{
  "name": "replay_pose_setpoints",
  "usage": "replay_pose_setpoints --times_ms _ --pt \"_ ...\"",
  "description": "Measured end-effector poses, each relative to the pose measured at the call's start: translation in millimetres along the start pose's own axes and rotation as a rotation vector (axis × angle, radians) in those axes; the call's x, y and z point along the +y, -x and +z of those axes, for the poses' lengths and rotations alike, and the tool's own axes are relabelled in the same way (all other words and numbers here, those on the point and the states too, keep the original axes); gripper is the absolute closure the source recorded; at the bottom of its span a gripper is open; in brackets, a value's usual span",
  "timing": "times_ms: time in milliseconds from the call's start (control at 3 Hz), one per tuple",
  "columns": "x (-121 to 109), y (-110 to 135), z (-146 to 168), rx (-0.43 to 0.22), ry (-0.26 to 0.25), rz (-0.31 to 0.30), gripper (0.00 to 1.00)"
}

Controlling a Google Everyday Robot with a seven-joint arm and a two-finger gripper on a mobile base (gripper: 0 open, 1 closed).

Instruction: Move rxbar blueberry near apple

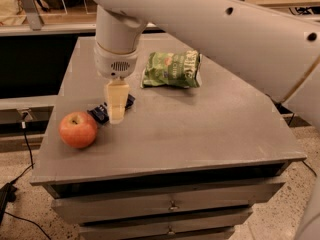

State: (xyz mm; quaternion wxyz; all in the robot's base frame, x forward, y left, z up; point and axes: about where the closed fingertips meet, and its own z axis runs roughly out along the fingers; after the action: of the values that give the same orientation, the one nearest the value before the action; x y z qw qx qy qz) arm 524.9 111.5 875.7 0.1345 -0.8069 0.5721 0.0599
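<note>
The rxbar blueberry [100, 114] is a dark navy bar lying low at the table's left side, just right of the apple [78, 129]. The apple is red-orange and sits near the front left corner. My gripper [116, 117] comes straight down from the white arm over the middle of the bar and is open. The bar's ends stick out on both sides of the gripper, and its middle is hidden. No gap shows between the bar's left end and the apple.
A crinkled green chip bag [171, 69] lies at the back middle of the grey table [200, 134]. The table's left edge is close to the apple. Drawers sit below the front edge. A cable hangs at the left.
</note>
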Motion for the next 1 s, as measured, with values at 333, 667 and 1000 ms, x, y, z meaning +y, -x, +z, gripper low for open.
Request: replay_pose_setpoints --times_ms 333,667,1000 --pt "1.9 -1.0 -0.7 -0.006 -0.008 -0.002 0.00" --pt "22.2 -11.6 -8.2 -0.067 -0.087 -0.026 0.00" --pt "67.9 -17.5 -26.2 -0.134 -0.192 -0.014 0.00"
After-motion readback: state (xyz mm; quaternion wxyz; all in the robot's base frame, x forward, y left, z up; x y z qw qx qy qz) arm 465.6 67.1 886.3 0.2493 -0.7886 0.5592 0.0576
